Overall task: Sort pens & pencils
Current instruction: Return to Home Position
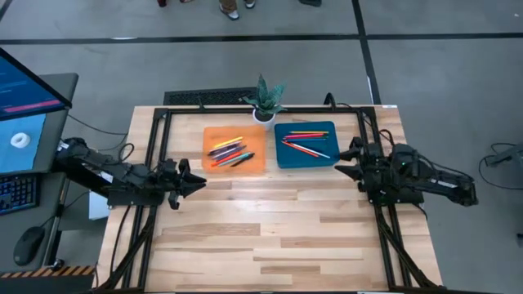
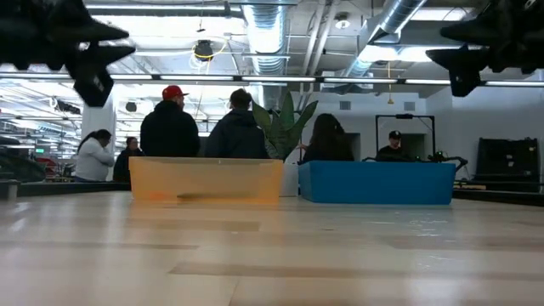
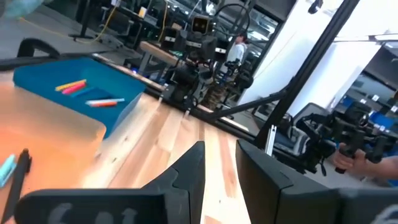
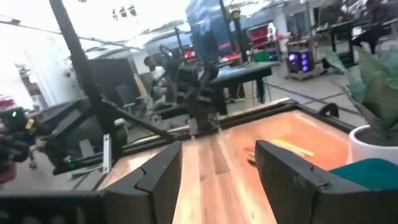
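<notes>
The pens and pencils lie flat in two trays near the table's far edge. Several, purple, orange, yellow, blue and black, lie in the orange tray (image 1: 234,149). Several red, orange, yellow and white ones lie in the blue tray (image 1: 306,144). My left gripper (image 1: 200,183) hangs open above the table, near and left of the orange tray, touching nothing. My right gripper (image 1: 341,161) is open, raised beside the blue tray's right side. In the left wrist view the left gripper (image 3: 221,163) points past the blue tray (image 3: 74,81). In the right wrist view the right gripper (image 4: 219,163) faces the orange tray (image 4: 298,140).
A small potted plant (image 1: 265,100) stands at the far edge between the trays. A black frame (image 1: 155,147) runs along the table's left, right and far sides. People sit and stand in the room beyond the far edge (image 2: 204,127). Bare wood (image 1: 270,237) spreads toward the near edge.
</notes>
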### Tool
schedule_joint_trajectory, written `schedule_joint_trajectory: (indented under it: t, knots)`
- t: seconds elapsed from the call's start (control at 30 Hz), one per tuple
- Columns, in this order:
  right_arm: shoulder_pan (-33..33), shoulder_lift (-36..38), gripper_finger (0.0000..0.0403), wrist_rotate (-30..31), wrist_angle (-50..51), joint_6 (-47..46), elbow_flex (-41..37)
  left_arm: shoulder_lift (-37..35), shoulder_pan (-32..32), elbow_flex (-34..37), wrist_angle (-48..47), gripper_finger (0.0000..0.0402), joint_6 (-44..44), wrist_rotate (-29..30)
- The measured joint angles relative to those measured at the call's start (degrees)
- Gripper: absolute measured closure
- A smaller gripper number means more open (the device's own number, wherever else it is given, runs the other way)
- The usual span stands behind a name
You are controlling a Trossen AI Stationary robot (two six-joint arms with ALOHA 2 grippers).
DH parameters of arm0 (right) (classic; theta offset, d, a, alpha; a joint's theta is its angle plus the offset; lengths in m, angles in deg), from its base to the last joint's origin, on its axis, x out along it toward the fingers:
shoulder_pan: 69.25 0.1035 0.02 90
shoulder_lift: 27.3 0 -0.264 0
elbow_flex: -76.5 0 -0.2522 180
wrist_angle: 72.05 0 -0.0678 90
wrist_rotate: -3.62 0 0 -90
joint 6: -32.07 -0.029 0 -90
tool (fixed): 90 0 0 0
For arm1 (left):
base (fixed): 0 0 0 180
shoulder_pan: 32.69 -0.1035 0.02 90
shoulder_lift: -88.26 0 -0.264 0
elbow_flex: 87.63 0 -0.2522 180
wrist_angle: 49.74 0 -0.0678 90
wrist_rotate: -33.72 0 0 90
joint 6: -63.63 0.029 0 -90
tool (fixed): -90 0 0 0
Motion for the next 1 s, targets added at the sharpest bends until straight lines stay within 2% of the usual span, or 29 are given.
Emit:
schedule_joint_trajectory:
  t: [0.13,0.37,0.5,0.73,1.0]
  knots:
    - [0.41,0.02,0.0179,4.29,-2.59,-0.01,-3.13,-4.69,0.01,2.45,-3.12,0.0321,-1.17,0.34]
    - [0.27,-0.06,0.0179,6.33,-6.34,-1.74,-8.56,-12.26,0.00,2.45,-12.96,0.0321,0.45,1.05]
    - [0.30,-0.21,0.0179,10.09,-5.77,-3.79,-8.56,-14.74,0.03,2.45,-13.14,0.0321,5.71,-1.45]
    - [0.38,-0.55,0.0179,10.53,-5.14,-4.31,-8.56,-15.78,0.04,2.47,-13.32,0.0321,9.52,-2.92]
    - [0.38,-0.52,0.0179,10.49,-5.11,-4.31,-8.56,-15.75,0.04,2.49,-13.37,0.0321,7.05,-3.01]
